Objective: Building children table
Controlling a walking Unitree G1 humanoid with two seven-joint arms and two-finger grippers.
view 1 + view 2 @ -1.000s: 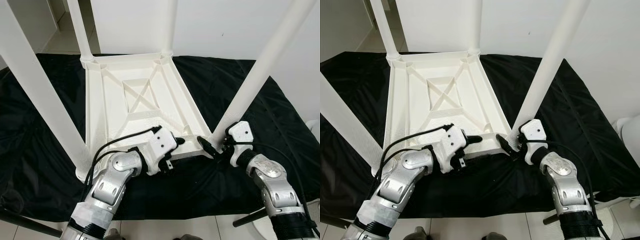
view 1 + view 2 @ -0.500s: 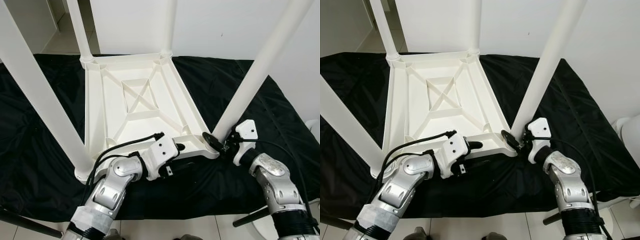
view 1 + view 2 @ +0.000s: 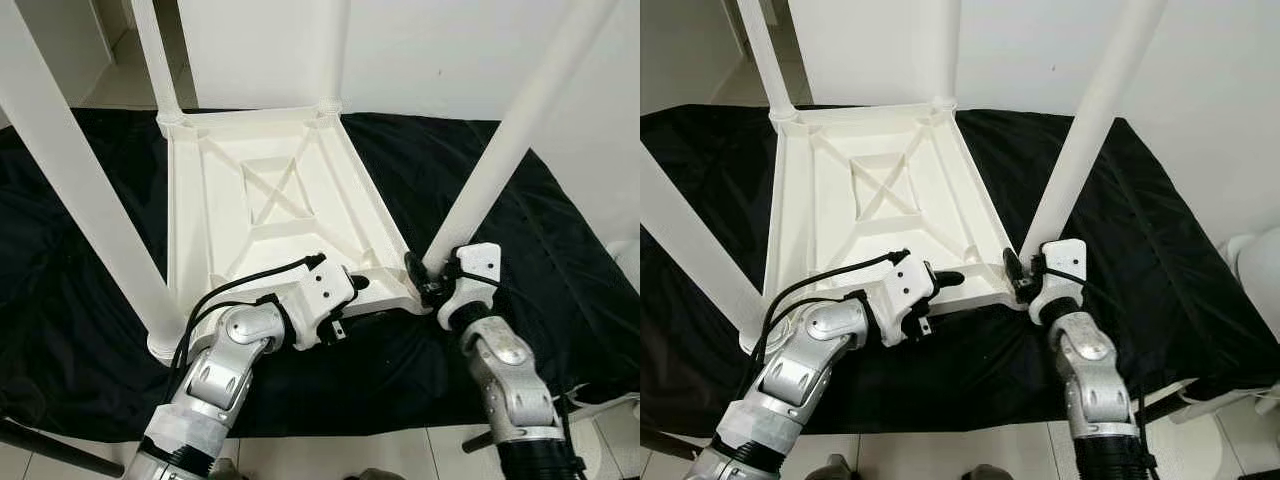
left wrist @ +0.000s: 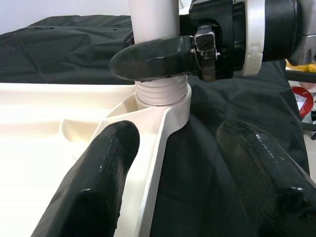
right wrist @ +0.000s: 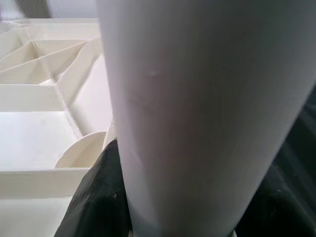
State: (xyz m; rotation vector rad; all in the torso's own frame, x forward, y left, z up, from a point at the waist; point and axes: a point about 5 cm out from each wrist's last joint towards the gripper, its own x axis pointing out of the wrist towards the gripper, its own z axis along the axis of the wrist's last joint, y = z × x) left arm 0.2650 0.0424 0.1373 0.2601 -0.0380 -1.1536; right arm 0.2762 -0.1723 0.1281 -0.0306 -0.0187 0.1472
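The white children's table (image 3: 270, 200) lies upside down on a black cloth, its legs pointing up. My right gripper (image 3: 421, 279) is shut around the base of the near right leg (image 3: 500, 160), just above its threaded socket (image 4: 162, 94); one finger (image 5: 96, 197) presses against the leg's side. My left gripper (image 3: 360, 298) is open at the near rim (image 4: 157, 163), close to that same corner. One of its fingers (image 4: 101, 177) lies inside the tabletop's underside, the other (image 4: 256, 182) outside over the cloth.
The three other legs stand up at the near left (image 3: 80, 190), far left (image 3: 155, 60) and far right (image 3: 335, 50). The black cloth (image 3: 80, 370) spreads around the table. A white wall (image 3: 430, 50) is behind, and a black stand foot (image 3: 50, 445) crosses the near left.
My right arm has swung in leftward and its gripper now wraps the leg's base more squarely. The left gripper has stayed in place against the near rim.
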